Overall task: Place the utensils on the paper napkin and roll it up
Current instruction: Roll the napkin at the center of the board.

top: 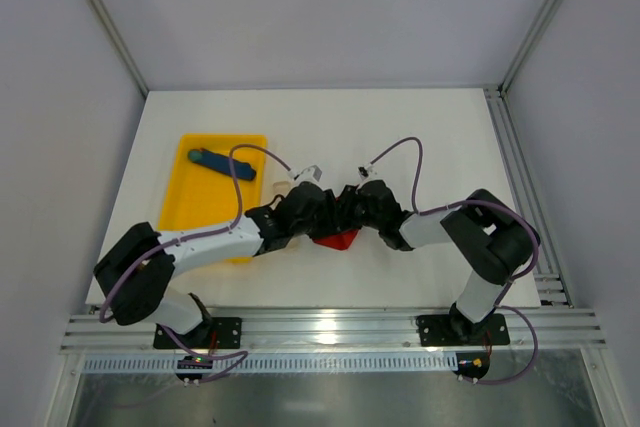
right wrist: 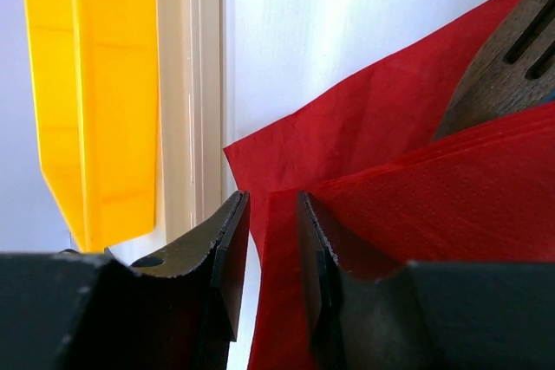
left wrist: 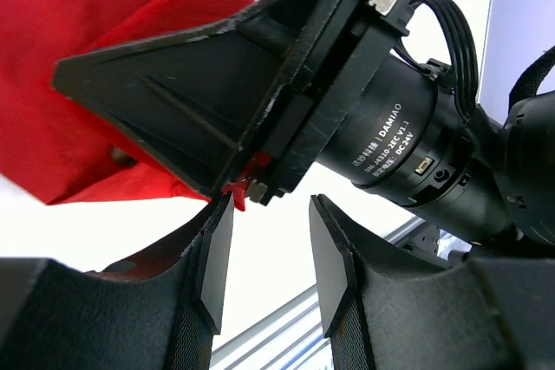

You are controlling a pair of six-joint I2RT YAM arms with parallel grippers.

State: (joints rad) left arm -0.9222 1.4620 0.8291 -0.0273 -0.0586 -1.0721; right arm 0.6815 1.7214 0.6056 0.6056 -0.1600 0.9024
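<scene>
The red paper napkin [top: 338, 239] lies partly folded on the table under both grippers. In the right wrist view a folded layer of the napkin [right wrist: 451, 188] covers a brown wooden slotted utensil [right wrist: 503, 75], whose end sticks out. My right gripper [right wrist: 270, 205] is open, and the fold's edge runs in the gap beside its right finger. My left gripper [left wrist: 270, 214] is open and empty above bare table, just behind the right gripper's black finger [left wrist: 191, 101], with the napkin [left wrist: 69, 58] beyond. From above, the left gripper [top: 328, 215] and right gripper [top: 350, 213] meet.
A yellow tray [top: 190, 209] stands at the left and holds a blue stick-shaped object [top: 222, 163]. In the right wrist view a pale beige slim piece [right wrist: 186, 84] lies beside the tray [right wrist: 95, 84]. The aluminium rail [top: 330, 329] runs along the near edge.
</scene>
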